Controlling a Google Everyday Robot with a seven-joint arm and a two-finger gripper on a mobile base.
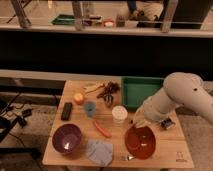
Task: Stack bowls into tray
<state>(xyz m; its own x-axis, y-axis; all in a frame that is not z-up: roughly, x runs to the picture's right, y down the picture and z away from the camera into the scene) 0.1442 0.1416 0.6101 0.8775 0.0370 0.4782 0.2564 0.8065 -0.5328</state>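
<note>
The pincer [136, 122] is closed on the far rim of the orange bowl [140, 145] on the table [172, 148], near the tray [140, 92]. The purple bowl [67, 139] stands well apart.

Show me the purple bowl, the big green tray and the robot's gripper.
purple bowl [67, 139]: camera view, its inner bottom.
green tray [140, 92]: camera view, its bare floor.
gripper [136, 122]: camera view, shut fingertips at the orange bowl [141, 145]'s far rim.

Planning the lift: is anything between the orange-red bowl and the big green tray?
Nothing visible. The gripper is shut at the far rim of the orange-red bowl; the white cup stands just beside the route to the green tray.
</note>
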